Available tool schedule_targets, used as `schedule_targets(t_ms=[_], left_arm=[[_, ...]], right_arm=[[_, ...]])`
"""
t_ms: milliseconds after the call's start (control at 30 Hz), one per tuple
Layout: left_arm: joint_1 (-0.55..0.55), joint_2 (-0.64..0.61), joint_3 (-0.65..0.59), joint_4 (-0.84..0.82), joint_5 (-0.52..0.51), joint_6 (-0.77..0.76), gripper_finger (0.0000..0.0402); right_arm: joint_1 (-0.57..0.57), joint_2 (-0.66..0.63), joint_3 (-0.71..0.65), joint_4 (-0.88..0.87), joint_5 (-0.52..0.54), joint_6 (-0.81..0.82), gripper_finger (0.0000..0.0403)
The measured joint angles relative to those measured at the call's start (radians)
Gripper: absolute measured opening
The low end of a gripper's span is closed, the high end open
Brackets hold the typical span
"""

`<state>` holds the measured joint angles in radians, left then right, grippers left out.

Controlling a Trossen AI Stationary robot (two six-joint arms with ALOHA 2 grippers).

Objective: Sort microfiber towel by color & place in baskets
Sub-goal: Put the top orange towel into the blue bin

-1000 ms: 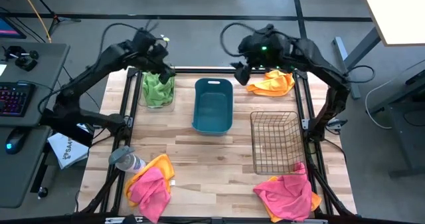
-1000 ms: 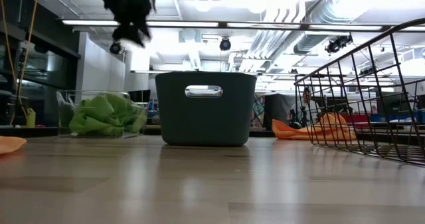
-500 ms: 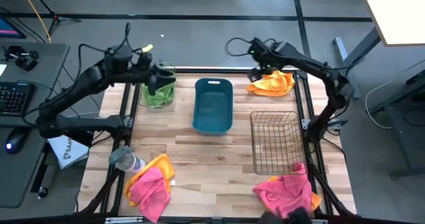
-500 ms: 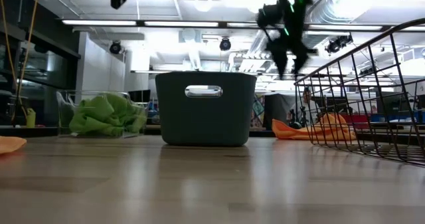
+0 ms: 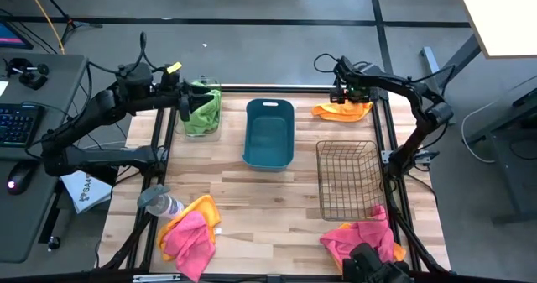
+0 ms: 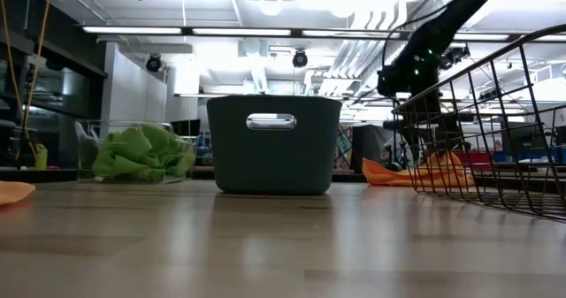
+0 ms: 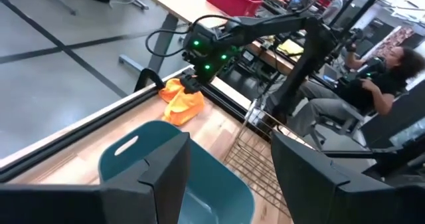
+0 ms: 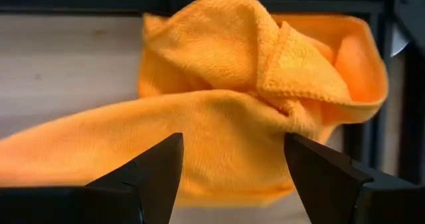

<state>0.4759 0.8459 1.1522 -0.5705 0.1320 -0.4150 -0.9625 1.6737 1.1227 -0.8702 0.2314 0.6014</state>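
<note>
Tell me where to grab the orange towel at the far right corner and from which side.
Grip the raised, bunched fold of the orange towel from straight above. It lies crumpled on the table, so the ridge gives something to pinch. The right tool hangs open over it.

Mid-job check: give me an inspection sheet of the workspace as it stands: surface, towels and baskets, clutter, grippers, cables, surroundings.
Surface: wooden table, towels at three corners.
Job's things: clear bin holds green towels; teal tub and wire basket look empty. Orange towel lies loose at the far right corner; pink and orange piles sit at the near left and near right.
Clutter: a bottle at the table's left edge.
Grippers: right gripper open, just above the orange towel; left gripper open, by the clear bin.
Cables: loops on both arms; a yellow cord hanging beyond the table's far left.
Surroundings: desk with keyboard; a seated person beyond the table.
</note>
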Motion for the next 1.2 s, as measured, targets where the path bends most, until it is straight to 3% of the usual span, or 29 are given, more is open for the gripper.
schedule_targets(t_ms=[367,467,567,700,800,933,1033,1200], left_arm=[[0.0,-0.002,0.0,0.001,0.013,-0.036,0.02],[0.0,-0.003,0.0,0.013,0.014,-0.049,0.02],[0.0,-0.003,0.0,0.032,0.015,-0.053,0.02],[0.0,-0.007,0.0,0.077,0.035,-0.047,0.02],[0.0,-0.023,0.0,0.14,0.062,-0.014,0.02],[0.0,-0.059,0.0,0.196,0.07,0.048,0.02],[0.002,-0.078,0.0,0.206,0.067,0.088,0.02],[0.002,-0.092,0.0,0.204,0.065,0.142,0.02]], right_arm=[[-0.013,0.0,-0.179,0.146,-0.033,0.028,0.0259],[0.012,0.0,-0.197,0.152,-0.021,0.004,0.0242],[0.034,0.0,-0.212,0.148,-0.043,0.002,0.0179],[0.086,-0.001,-0.22,0.132,-0.063,-0.024,0.0035],[0.144,-0.019,-0.221,0.121,-0.103,-0.041,0.0023],[0.218,-0.127,-0.205,0.072,-0.138,-0.085,0.0007],[0.254,-0.25,-0.135,0.004,-0.094,-0.076,0.0006],[0.297,-0.453,0.029,0.082,-0.059,-0.047,0.0004]])
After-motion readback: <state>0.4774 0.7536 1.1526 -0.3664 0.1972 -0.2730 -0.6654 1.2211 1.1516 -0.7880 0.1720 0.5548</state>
